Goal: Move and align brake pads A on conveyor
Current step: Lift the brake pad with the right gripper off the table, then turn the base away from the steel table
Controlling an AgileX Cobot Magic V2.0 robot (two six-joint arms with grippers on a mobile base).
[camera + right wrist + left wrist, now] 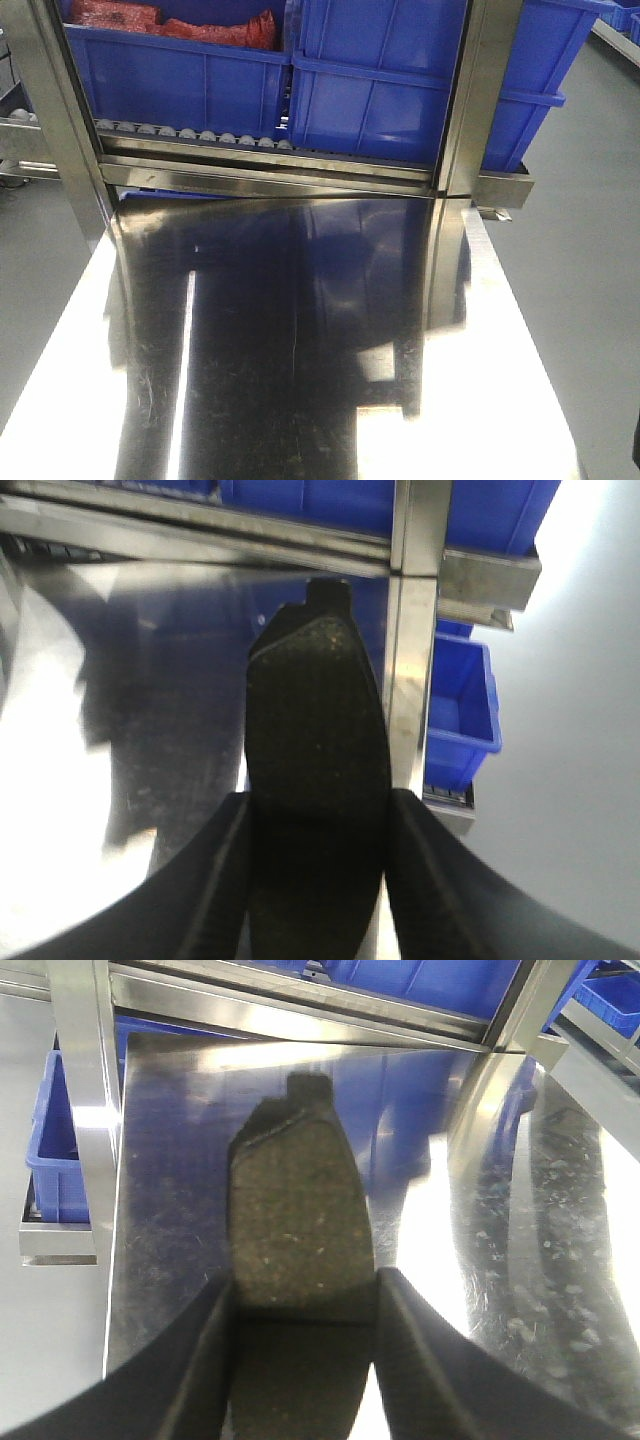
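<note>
We carry 2 pads, 1 in each arm. The left gripper [305, 1285] is clenched on the left pad [300, 1200]. Its fingers [200, 1360] press the 2 long edges near 1 end, and the speckled dark face looks at the wrist camera. The tab end points away toward the rack [180, 132] with its blue bins [180, 80]. The right gripper [318, 800] grasps the right pad [315, 700] in the same way.

Both pads hang over the steel table [300, 330], and we cannot tell how high. The front view shows neither arm. The conveyor is in none of the 3 views, so we judge this to be the carry, with the placing not yet begun.

To do it well:

1. **Carry:** Each pad is pinched at 1 end only, so it may pivot. We should move slowly, with a firm squeeze and level wrists, and stay well apart from the rack posts.
2. **Lower:** At the conveyor, we should bring each pad down until its underside lies flat before we let go. A drop could make it skid or twist.
3. **Align:** We should set the 2 pads side by side with tabs pointing the same way and long edges parallel, squared to the conveyor's edge. Then we lift straight up so the fingers do not drag them.
</note>
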